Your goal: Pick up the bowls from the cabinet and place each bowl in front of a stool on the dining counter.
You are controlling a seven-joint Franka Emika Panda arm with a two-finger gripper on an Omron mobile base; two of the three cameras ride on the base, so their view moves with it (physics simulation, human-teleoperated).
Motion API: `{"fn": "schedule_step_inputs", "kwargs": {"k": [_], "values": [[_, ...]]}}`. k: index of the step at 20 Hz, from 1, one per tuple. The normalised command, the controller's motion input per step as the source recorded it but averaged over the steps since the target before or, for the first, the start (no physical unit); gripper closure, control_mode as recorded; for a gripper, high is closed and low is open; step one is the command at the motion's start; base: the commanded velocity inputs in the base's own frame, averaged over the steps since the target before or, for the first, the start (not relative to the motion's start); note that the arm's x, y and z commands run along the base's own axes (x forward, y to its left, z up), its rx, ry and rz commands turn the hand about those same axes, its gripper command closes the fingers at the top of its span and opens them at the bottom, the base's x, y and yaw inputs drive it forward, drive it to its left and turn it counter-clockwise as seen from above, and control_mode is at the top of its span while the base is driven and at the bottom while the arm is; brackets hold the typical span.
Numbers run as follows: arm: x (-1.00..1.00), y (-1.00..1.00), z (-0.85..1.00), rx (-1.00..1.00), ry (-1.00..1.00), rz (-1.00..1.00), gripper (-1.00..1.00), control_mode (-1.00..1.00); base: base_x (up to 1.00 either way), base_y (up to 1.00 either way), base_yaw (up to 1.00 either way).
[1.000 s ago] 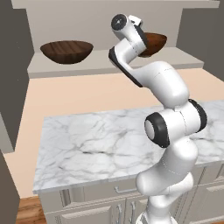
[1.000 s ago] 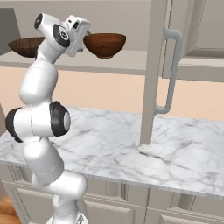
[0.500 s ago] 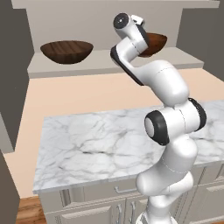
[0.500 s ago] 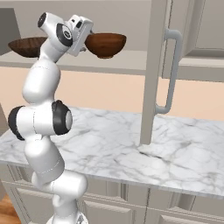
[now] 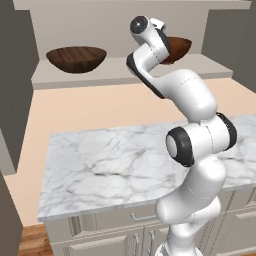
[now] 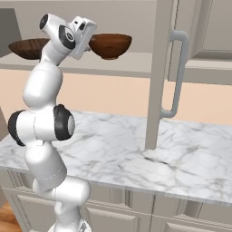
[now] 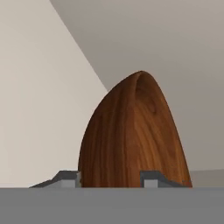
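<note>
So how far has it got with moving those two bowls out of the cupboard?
Nothing is delivered: both bowls sit on the cabinet shelf. In hand: the gripper brackets the redder bowl's rim, fingertips either side. Left: lift it out, carry it to the dining counter, then fetch the wide bowl.

The white arm's hand covers the left part of the deeper reddish-brown wooden bowl (image 5: 179, 48) from the left base camera and its near rim from the right. The dark fingers (image 7: 68, 178) show just their tips beside that bowl's wall; whether they press it cannot be told. The wide shallow dark brown bowl (image 6: 28, 47) is in full view from the left base camera.
</note>
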Motion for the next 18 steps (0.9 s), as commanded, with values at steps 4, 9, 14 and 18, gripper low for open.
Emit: {"fn": "schedule_step_inputs", "kwargs": {"k": [4, 9, 14, 18], "values": [[-0.07, 0.00, -0.01, -0.01, 0.00, 0.03, 1.00, -1.00, 0.00, 0.00, 0.00], [-0.38, 0.00, -0.05, -0.01, 0.00, 0.12, 1.00, -1.00, 0.00, 0.00, 0.00], [-0.86, 0.00, -0.06, 0.02, -0.03, 0.14, 1.00, -1.00, 0.00, 0.00, 0.00], [-0.98, -0.07, 0.00, 0.10, -0.10, 0.17, 1.00, -1.00, 0.00, 0.00, 0.00]]}}
